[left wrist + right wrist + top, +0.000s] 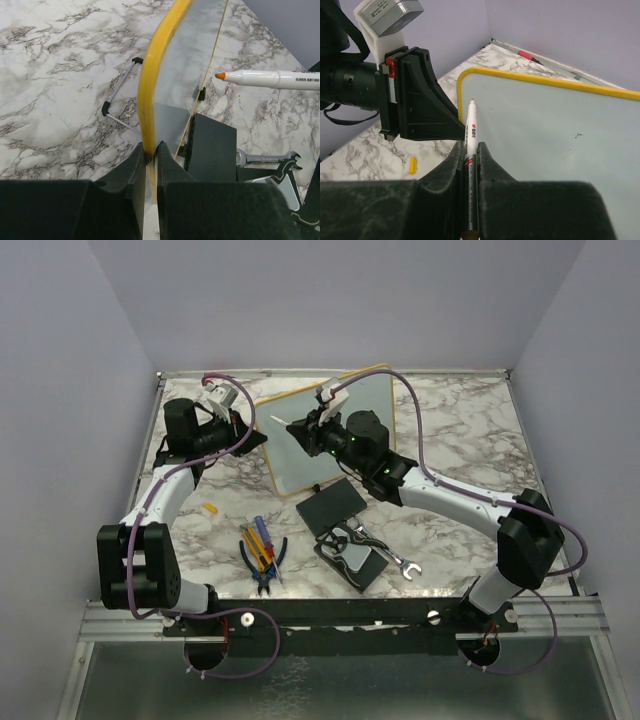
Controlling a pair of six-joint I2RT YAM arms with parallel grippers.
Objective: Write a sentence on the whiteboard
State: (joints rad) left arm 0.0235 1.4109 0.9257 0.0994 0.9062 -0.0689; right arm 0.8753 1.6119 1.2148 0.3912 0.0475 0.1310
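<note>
whiteboard (545,130) propped upright, long axis sideways, marker (470,135) tip pointing at it

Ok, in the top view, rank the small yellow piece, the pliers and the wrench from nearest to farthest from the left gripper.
1. Small yellow piece, on the marble toward the bases from the left gripper.
2. Pliers, nearer the bases, centre-left.
3. Wrench, on the right side.

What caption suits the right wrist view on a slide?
Right gripper holds a marker poised at the whiteboard while the left gripper clamps its yellow frame.
</note>
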